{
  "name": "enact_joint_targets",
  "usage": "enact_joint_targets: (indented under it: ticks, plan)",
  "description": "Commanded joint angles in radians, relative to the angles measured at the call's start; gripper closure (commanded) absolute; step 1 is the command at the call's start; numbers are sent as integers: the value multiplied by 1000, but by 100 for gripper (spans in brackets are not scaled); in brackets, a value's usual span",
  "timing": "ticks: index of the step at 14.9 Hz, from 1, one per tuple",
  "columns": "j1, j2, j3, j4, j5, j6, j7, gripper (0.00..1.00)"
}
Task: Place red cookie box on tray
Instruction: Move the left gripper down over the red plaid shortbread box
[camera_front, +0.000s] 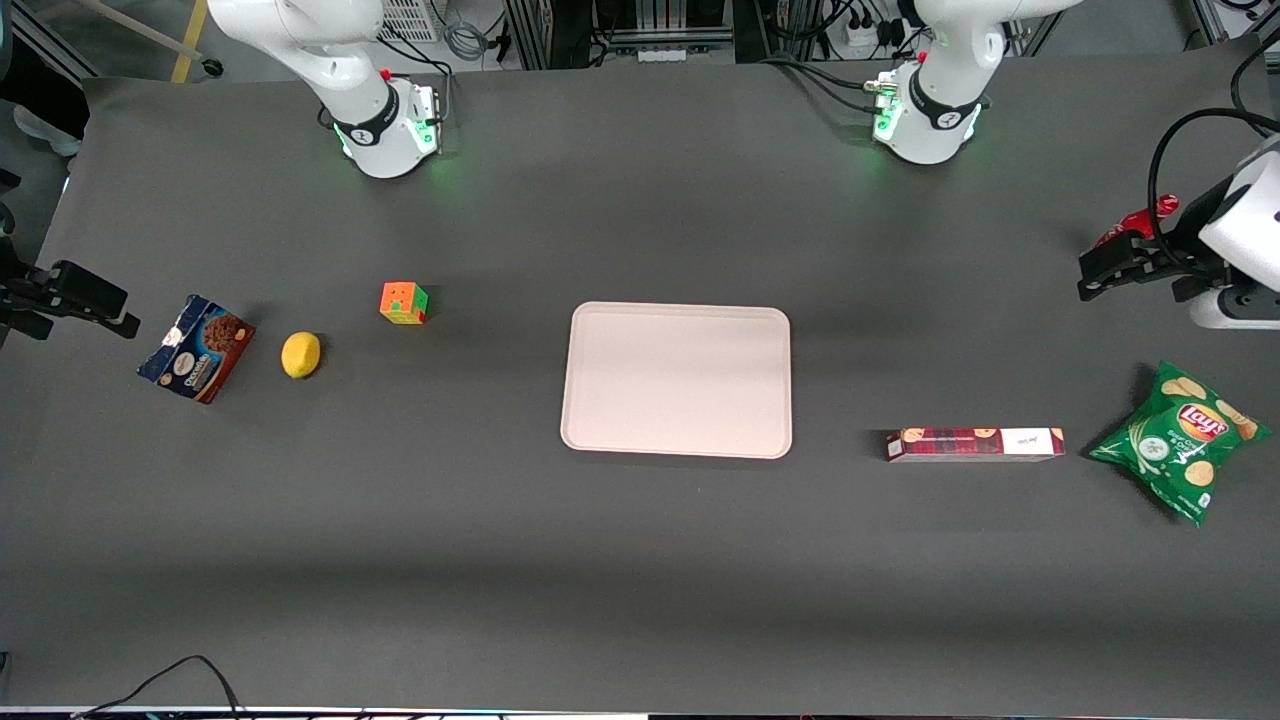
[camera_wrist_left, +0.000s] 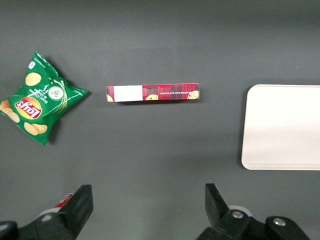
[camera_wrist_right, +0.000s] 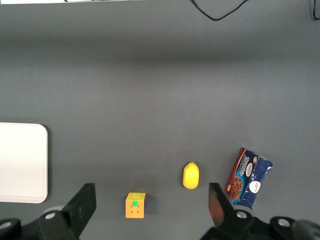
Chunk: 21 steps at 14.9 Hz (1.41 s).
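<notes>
A: What is sitting nearest the front camera?

B: A green chip bag (camera_front: 1180, 440) is lying toward the working arm's end of the table (camera_front: 640, 580), with bare dark cloth stretching wide between it and the table's near edge. Just beside it, the red cookie box (camera_front: 975, 444) is lying flat on the table, its white end panel pointing at the bag.

A: And the tray?

B: The tray (camera_front: 676, 380) is resting mid-table, well apart from the box, with an open strip of table between them. Its near rim is running about level with the box's long side.

A: Anything crowding it?

B: Nothing is touching it. Toward the parked arm's end, a blue cookie box (camera_front: 196, 347), a lemon (camera_front: 301, 355) and a colour cube (camera_front: 403, 303) are sitting in a loose row, well apart from the tray.

A: Where is the gripper?

B: The gripper (camera_front: 1105, 270) is hovering at the working arm's end, farther from the camera than the chip bag, with something red (camera_front: 1135, 220) showing just above it. In the wrist view its fingers (camera_wrist_left: 80, 206) are standing wide apart and gripping nothing.
</notes>
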<state>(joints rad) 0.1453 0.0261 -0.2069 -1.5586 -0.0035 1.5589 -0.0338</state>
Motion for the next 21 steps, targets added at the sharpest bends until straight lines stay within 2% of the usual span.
enact_joint_targets:
  ticks: [1, 9, 16, 18, 21]
  plan:
    - [2, 18, -2, 31, 8, -23, 14, 0]
    - [-9, 54, -5, 38, 14, -30, 46, 0]
    - [-6, 218, 6, 45, 36, 76, 394, 0]
    - [-13, 273, 7, 46, 42, 114, 532, 5]
    - [-19, 353, 1, 43, 109, 212, 703, 7]
